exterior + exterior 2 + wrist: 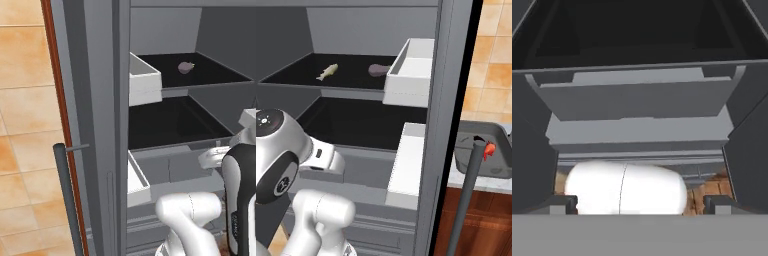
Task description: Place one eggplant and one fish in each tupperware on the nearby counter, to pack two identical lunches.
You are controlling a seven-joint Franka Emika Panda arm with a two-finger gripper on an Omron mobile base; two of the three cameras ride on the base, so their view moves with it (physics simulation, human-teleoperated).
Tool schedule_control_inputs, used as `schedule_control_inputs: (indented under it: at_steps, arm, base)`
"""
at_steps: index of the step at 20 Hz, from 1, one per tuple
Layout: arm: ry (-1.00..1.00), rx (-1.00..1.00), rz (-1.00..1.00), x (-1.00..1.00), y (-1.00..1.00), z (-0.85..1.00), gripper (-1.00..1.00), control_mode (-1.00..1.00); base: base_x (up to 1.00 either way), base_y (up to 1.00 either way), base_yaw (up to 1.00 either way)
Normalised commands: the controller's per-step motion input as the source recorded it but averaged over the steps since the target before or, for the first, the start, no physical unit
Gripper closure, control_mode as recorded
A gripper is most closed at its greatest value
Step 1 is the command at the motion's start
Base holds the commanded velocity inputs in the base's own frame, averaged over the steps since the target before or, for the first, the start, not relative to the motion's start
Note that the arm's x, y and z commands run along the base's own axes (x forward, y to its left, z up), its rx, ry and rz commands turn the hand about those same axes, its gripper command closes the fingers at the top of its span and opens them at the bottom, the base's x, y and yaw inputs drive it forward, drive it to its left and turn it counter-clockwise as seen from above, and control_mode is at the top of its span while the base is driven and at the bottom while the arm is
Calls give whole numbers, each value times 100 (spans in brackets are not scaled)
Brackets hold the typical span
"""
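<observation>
Packing looks partly done at most. One eggplant and the pale fish lie apart on the fridge's upper shelf, fish at 9 o'clock of the eggplant. Dark tupperware sits on the counter beyond the open door, something red at its rim. Tool released, empty, facing lower drawers. Shelf lips and white door bins crowd the reach.

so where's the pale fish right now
In the right base view, the small pale silvery fish lies on the fridge's upper black shelf, left of the dark purple eggplant.
</observation>
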Motion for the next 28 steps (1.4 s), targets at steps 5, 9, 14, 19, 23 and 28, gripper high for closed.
schedule_control_inputs:
  at_steps: [5, 9, 14, 19, 23, 28]
  arm:
    - [-22, -1, 2, 2, 0, 65, -100, -100]
    - [1, 0, 0, 48, 18, 53, -100, -100]
    - [6, 0, 0, 46, 10, 50, -100, -100]
    - [0, 0, -3, 31, 7, 6, -100, -100]
    - [-3, 0, -3, 23, 14, 0, -100, -100]
    - [-11, 0, 0, 36, 21, 4, -100, -100]
  base:
    - [0, 0, 0]
    - [0, 0, 0]
    - [0, 0, 0]
    - [0, 0, 0]
    - [0, 0, 0]
    - [0, 0, 0]
